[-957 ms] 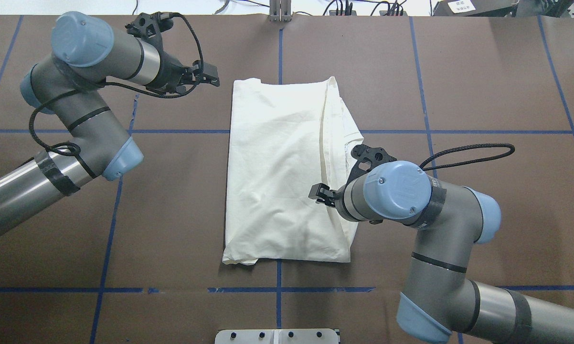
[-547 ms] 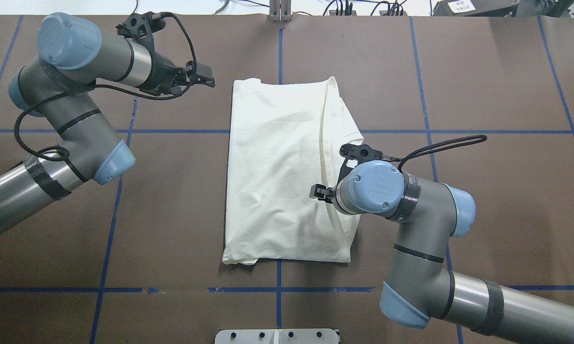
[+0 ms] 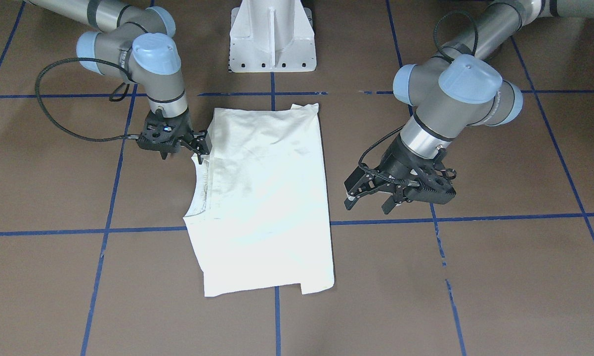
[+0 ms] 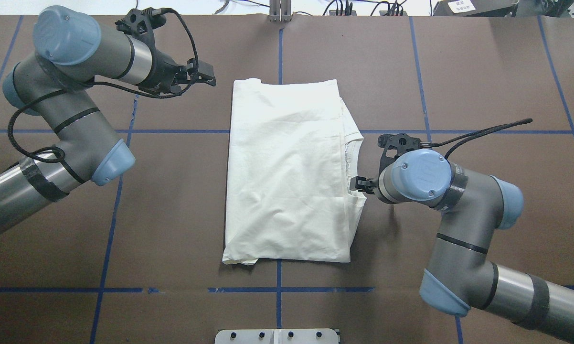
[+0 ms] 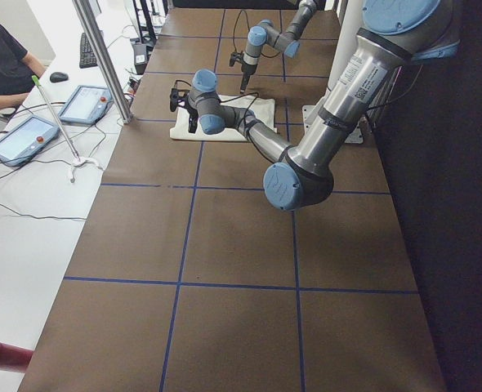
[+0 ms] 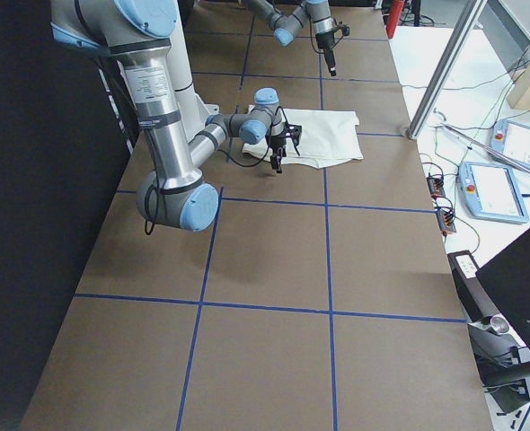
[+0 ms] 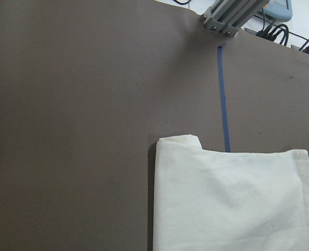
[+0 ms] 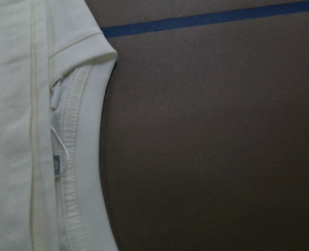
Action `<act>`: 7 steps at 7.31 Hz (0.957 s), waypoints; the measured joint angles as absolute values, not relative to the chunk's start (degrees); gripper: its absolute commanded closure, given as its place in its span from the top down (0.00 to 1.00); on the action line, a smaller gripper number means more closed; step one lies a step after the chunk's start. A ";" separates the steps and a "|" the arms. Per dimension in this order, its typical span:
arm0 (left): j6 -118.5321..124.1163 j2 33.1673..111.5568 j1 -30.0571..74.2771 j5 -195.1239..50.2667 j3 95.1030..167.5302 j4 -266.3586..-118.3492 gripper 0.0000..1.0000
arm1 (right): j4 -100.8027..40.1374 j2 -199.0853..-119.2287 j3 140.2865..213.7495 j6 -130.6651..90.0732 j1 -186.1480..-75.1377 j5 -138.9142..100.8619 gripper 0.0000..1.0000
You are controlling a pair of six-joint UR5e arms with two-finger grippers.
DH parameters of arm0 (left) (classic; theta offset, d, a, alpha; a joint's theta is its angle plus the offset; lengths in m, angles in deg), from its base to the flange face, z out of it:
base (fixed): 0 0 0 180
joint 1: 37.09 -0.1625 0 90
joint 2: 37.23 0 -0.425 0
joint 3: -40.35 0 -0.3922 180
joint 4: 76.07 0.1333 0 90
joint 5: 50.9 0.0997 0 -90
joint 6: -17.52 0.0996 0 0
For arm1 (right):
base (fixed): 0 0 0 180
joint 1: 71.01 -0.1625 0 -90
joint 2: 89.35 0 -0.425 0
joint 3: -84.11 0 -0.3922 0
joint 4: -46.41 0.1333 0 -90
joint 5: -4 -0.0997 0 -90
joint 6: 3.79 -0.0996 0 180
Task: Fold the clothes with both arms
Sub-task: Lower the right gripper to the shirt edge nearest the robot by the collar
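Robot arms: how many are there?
2. The left arm hangs beyond the shirt's far left corner; the right arm is at its right edge by the collar. None seems hidden.

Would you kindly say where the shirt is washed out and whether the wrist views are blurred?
Overhead view: shirt glares near-white, creases faint. Front-facing view: same wash-out, bluish tint. Right wrist view: dim, slightly soft, collar stitching readable. Left wrist view: evenly lit, sharp.

The T-shirt [image 4: 282, 181] is matt, faintly creased cloth, the table [image 4: 483, 71] matt, the right arm [image 4: 506, 296] smooth metal.
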State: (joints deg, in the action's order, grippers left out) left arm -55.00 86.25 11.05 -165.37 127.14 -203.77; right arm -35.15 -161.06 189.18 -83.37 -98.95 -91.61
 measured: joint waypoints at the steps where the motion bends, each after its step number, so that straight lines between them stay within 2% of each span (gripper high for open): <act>1: -55.03 86.27 11.06 -165.35 128.22 -202.19 0.99 | -36.15 -161.91 191.94 -85.47 -98.58 -91.47 0.94; 2: -55.15 86.29 11.10 -165.34 129.39 -200.67 0.99 | -37.15 -160.93 193.23 -90.52 -97.24 -90.85 0.66; 3: -55.26 86.25 11.12 -165.29 130.10 -199.91 0.98 | -37.47 -159.74 193.76 -96.90 -94.98 -88.76 0.33; 4: -55.34 86.21 11.11 -165.19 130.38 -199.61 0.98 | -37.52 -158.62 194.08 -103.37 -92.28 -85.89 0.21; 7: -55.42 85.49 11.08 -164.86 130.52 -199.55 0.98 | -37.60 -157.17 194.49 -114.32 -86.55 -82.61 0.26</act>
State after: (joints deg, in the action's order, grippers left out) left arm -55.42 85.49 11.08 -164.86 130.52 -199.55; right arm -37.60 -157.17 194.49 -114.32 -86.55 -82.61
